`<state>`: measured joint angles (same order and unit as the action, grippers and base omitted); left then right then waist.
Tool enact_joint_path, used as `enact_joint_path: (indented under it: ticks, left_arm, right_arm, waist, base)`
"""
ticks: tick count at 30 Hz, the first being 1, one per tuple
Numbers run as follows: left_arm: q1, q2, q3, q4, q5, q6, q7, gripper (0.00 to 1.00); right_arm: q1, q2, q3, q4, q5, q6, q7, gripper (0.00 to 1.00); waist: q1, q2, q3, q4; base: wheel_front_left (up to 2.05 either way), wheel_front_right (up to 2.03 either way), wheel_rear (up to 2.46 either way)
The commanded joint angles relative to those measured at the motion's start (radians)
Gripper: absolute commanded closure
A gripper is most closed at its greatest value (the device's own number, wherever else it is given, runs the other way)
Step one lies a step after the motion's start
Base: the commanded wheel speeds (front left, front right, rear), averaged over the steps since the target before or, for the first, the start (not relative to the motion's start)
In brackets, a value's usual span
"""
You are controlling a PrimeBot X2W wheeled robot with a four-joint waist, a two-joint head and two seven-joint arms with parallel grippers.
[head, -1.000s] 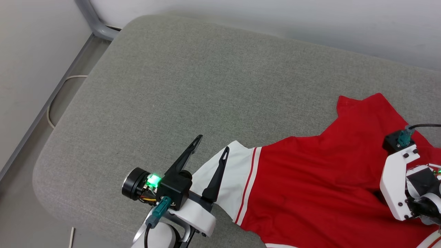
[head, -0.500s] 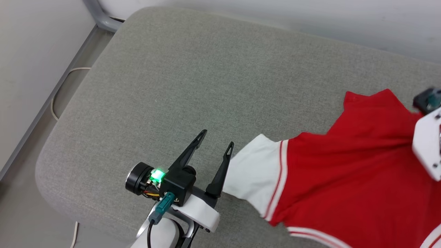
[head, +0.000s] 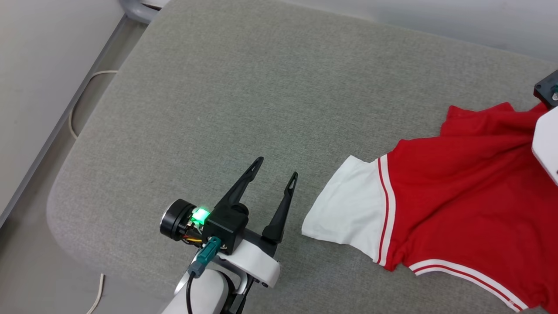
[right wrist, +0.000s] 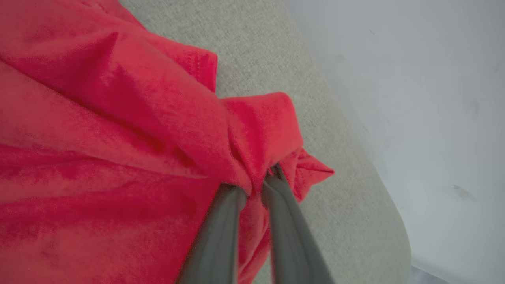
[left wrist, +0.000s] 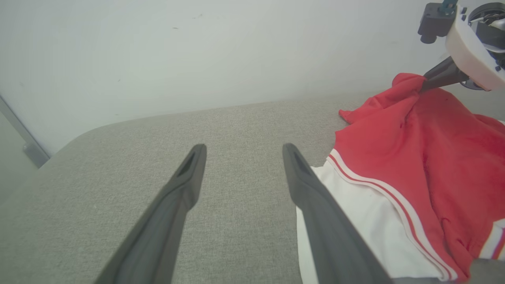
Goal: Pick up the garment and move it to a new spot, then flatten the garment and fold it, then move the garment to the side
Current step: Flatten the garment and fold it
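The garment [head: 462,196] is a red shirt with a white short sleeve [head: 344,213] edged in red-white stripes, lying rumpled on the right of the grey cushion. Its lettering and number are hidden. My right gripper [right wrist: 256,179] is shut on a bunched fold of red cloth near the shirt's far edge, and the left wrist view shows that fold [left wrist: 410,83] raised. The right arm's white housing [head: 547,139] sits at the head view's right edge. My left gripper [head: 279,168] stands open just left of the sleeve with nothing between its fingers [left wrist: 189,177], apart from the cloth.
A wide grey cushion [head: 261,87] carries everything, with its rounded edge at the front left. A white wall [left wrist: 197,51] runs behind it. Left of it are the floor, a pale cable [head: 83,96] and a metal leg [head: 135,6].
The right arm has pulled the garment to the right and away, so the sleeve has slid out from under the left gripper's finger. The head camera has shifted slightly.
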<state>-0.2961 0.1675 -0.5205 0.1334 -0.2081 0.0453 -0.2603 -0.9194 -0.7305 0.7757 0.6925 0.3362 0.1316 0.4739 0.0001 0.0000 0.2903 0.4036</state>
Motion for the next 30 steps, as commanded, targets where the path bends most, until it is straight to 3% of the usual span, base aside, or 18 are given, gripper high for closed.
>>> enact_joint_path:
  ticks: [1, 4, 10, 12, 18, 24, 30]
  left_arm:
    - [-0.010, -0.002, 0.007, 0.003, -0.005, 0.005, -0.006, 0.00]
    - [0.011, -0.001, 0.038, 0.011, -0.036, -0.010, -0.005, 0.00]
    - [0.033, 0.009, 0.063, 0.029, -0.058, -0.009, -0.005, 0.00]
    - [0.050, 0.016, 0.073, 0.043, -0.069, -0.001, -0.004, 0.00]
    - [0.087, 0.023, 0.092, 0.055, -0.100, 0.006, 0.000, 0.00]
    - [0.138, 0.030, 0.118, 0.068, -0.147, 0.005, 0.001, 0.00]
    - [0.179, 0.025, 0.145, 0.091, -0.169, 0.005, -0.004, 0.00]
  right_arm:
    - [-0.018, 0.018, -0.003, 0.025, 0.018, -0.002, -0.026, 0.00]
    - [0.001, 0.074, -0.023, 0.082, 0.076, -0.002, -0.165, 0.00]
    - [0.042, 0.118, -0.114, 0.079, 0.176, -0.002, -0.319, 0.00]
    - [0.097, 0.155, -0.198, 0.056, 0.260, -0.002, -0.423, 0.00]
    - [0.216, 0.147, -0.294, -0.031, 0.305, -0.002, -0.572, 0.00]
    - [0.424, 0.193, -0.449, -0.147, 0.288, -0.001, -0.685, 0.00]
    - [0.680, 0.314, -0.648, -0.331, 0.191, -0.001, -0.717, 0.00]
  waist:
    - [-0.0001, 0.0000, -0.007, -0.012]
    - [-0.0001, 0.0000, -0.068, -0.068]
    - [-0.0001, 0.0000, -0.133, -0.127]
    - [-0.0001, 0.0000, -0.169, -0.161]
    - [-0.0001, 0.0000, -0.218, -0.218]
    - [-0.0001, 0.0000, -0.261, -0.285]
    - [-0.0001, 0.0000, -0.286, -0.335]
  base:
    - [0.00, 0.00, 0.00]
    - [0.00, 0.00, 0.00]
    - [0.00, 0.00, 0.00]
    - [0.00, 0.00, 0.00]
    - [0.00, 0.00, 0.00]
    - [0.00, 0.00, 0.00]
    - [0.00, 0.00, 0.00]
